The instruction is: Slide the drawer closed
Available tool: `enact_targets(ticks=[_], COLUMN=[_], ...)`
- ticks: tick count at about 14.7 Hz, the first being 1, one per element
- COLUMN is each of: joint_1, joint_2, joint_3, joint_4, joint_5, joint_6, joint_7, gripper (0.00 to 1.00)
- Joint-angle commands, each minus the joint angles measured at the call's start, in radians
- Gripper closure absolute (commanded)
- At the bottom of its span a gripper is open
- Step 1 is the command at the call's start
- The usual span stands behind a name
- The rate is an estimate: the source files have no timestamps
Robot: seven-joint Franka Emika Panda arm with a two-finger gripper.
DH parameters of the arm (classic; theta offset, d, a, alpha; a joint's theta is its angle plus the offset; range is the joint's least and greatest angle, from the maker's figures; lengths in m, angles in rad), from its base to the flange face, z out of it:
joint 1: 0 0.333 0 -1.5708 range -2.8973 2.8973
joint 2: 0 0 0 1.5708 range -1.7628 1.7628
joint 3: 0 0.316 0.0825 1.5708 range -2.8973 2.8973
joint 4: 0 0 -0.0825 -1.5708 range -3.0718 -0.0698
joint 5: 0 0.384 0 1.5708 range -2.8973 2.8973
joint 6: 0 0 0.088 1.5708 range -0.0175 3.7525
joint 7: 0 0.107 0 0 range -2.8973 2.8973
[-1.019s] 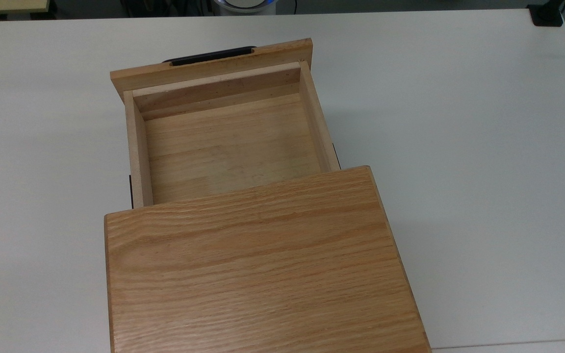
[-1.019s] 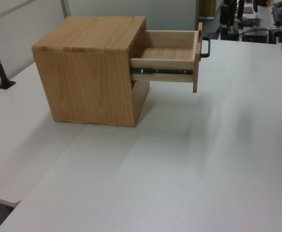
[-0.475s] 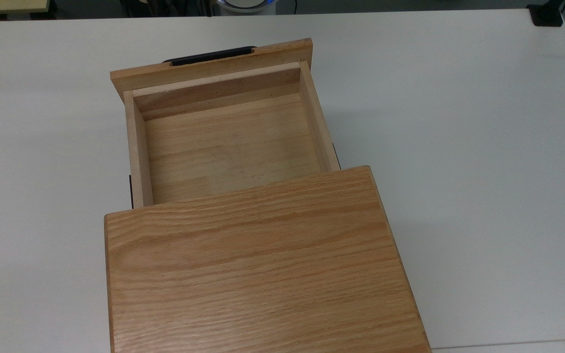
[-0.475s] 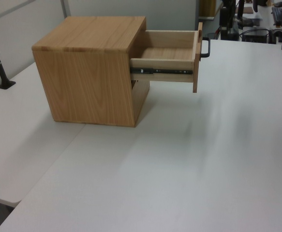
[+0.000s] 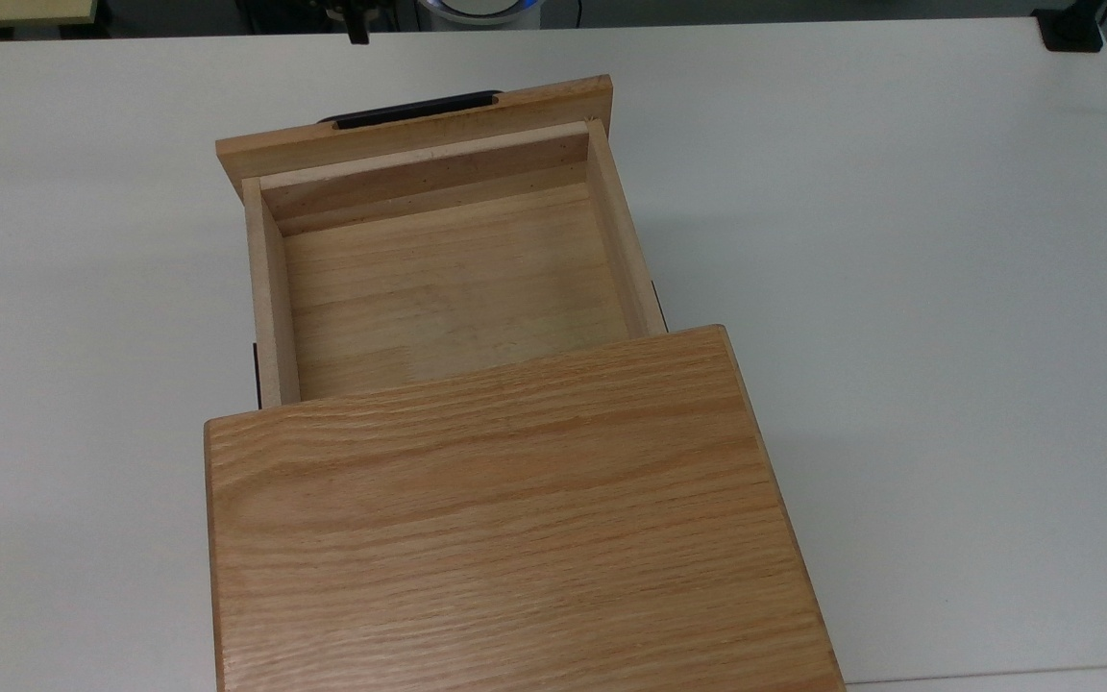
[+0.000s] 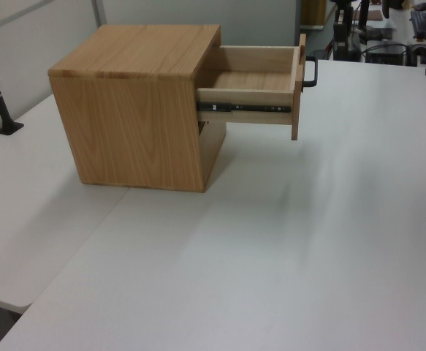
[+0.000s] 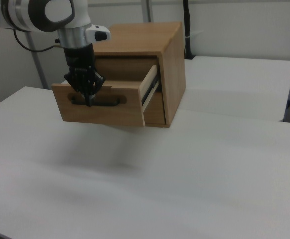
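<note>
White worktop (image 5: 899, 288) from the top view: oak cabinet (image 5: 505, 519) low in frame, drawer (image 5: 448, 279) pulled far out toward the top edge, black bar handle (image 5: 414, 108) beyond its front panel. Left view: drawer sticking out rightward on a black rail. Right view: hand (image 7: 86, 97) pointing down before the handle, fingertips drawn together.
</note>
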Motion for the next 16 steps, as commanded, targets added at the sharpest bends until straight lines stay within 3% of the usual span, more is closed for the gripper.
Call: enact_targets(ticks=[1, 10, 16], joint_1=[0.002, 0.048, 0.091], joint_2=[0.007, 0.087, 0.139], joint_3=[0.007, 0.005, 0.007], joint_4=[0.015, 0.001, 0.012], joint_5=[0.005, -0.01, 0.024], joint_6=[-0.026, 0.026, 0.221], joint_7=[-0.06, -0.093, -0.028], gripper=[1.0, 1.0, 1.0])
